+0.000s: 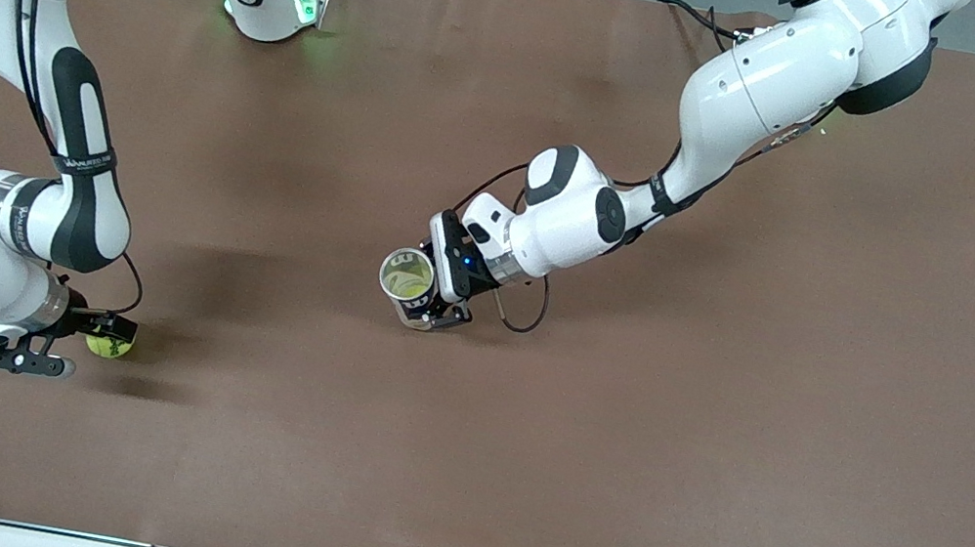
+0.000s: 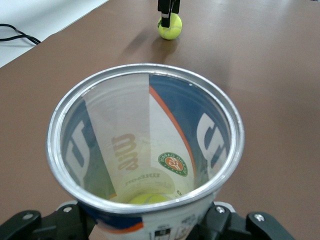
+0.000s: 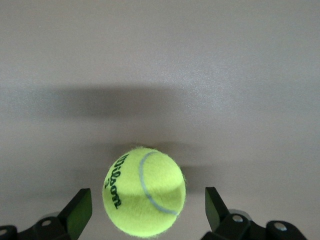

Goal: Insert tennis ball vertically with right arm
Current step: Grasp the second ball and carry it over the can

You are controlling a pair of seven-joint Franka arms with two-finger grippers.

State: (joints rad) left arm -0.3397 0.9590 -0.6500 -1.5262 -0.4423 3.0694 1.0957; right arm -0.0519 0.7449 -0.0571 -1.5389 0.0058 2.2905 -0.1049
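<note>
A yellow-green tennis ball [image 1: 109,343] lies on the brown table near the right arm's end. My right gripper [image 1: 97,344] is down at the table with its fingers open on either side of the ball. In the right wrist view the ball [image 3: 144,197] sits between the fingers [image 3: 80,212] with a gap on each side. My left gripper [image 1: 422,299] is shut on a clear tennis-ball can [image 1: 405,278] at the table's middle, roughly upright with its open mouth up. In the left wrist view the can [image 2: 220,130] fills the picture, and another ball [image 2: 145,199] lies at its bottom.
The left wrist view also shows the loose ball [image 2: 169,27] with the right gripper's fingers [image 2: 167,7] above it. A black cable [image 1: 525,315] loops beside the left wrist. The brown table [image 1: 723,402] is bare elsewhere.
</note>
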